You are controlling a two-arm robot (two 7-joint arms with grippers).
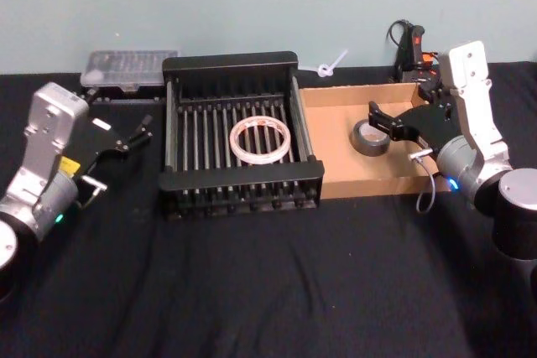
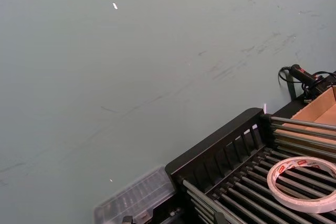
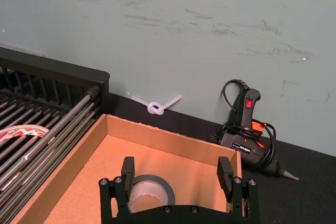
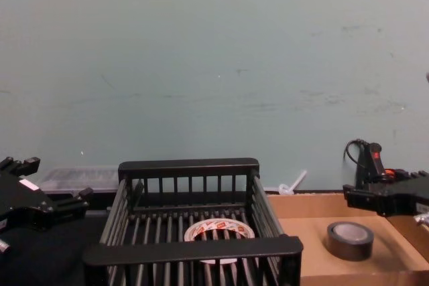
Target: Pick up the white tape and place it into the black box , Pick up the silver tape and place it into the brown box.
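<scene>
The white tape (image 1: 262, 140) lies flat on the slatted floor of the black box (image 1: 239, 182), and shows too in the left wrist view as the white tape (image 2: 304, 182). Beside it, the silver tape (image 1: 370, 137) rests inside the brown box (image 1: 336, 165). My right gripper (image 1: 382, 121) hovers open just above that roll. In the right wrist view the silver tape (image 3: 147, 190) shows between the two fingers. Left of the crate, my left gripper (image 1: 143, 130) is open and holds nothing.
A clear plastic case (image 1: 130, 69) lies behind the crate at the back left. A black corded hand tool (image 1: 411, 48) and a knotted white tie (image 1: 330, 64) sit against the wall behind the cardboard box. Black cloth covers the table front.
</scene>
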